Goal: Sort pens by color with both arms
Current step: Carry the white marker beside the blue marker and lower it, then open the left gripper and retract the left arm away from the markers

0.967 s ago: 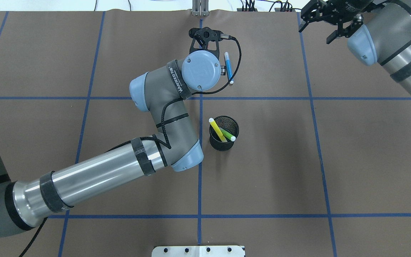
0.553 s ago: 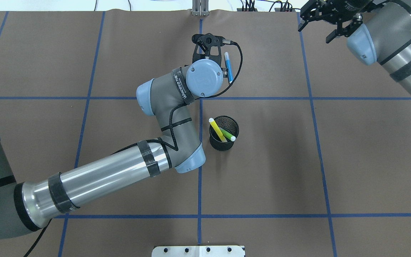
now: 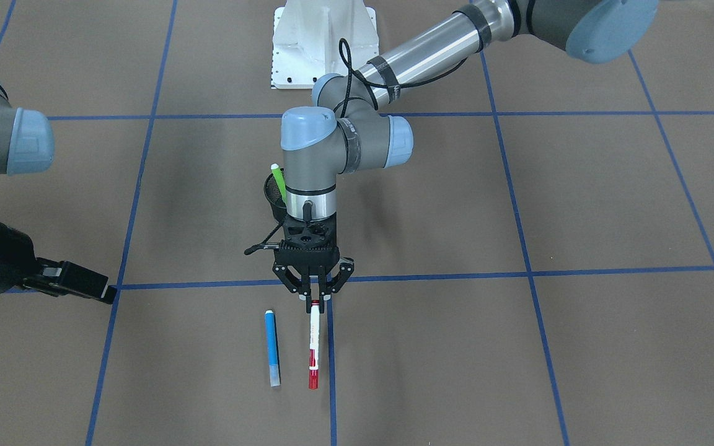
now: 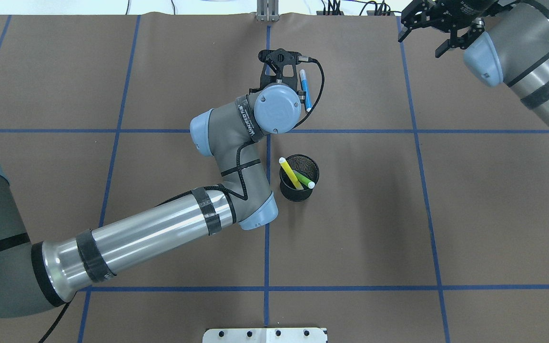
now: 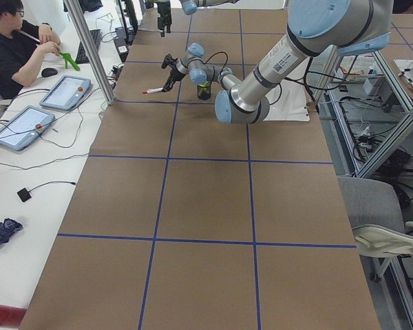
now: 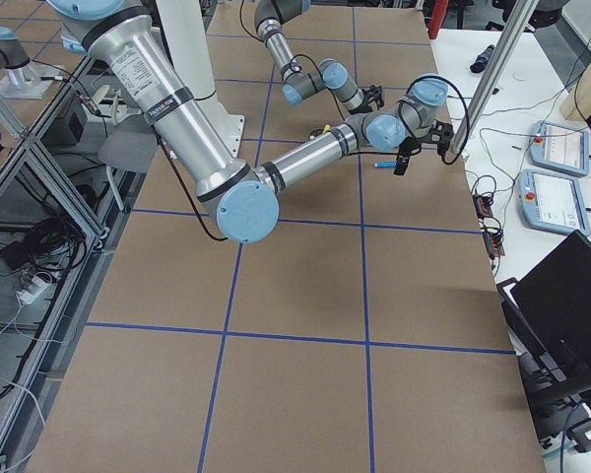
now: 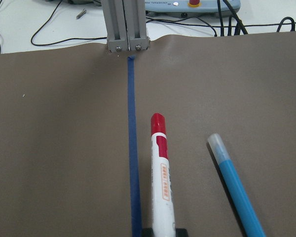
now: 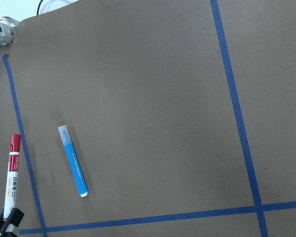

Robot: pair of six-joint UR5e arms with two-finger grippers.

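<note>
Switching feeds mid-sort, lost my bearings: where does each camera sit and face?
Front-facing: across the table, facing the base; left gripper holds the red-capped pen beside the blue pen.
Overhead: behind the robot, looking down; left arm hides the held pen; mesh cup shows.
Exterior left: table's end; left arm nearest.
Exterior right: opposite end; right arm nearest.
Left wrist: forward along the held pen; own fingers at bottom edge.
Right wrist: down at both pens; nothing of its own arm.
Shared: both wrist views show both pens.
</note>
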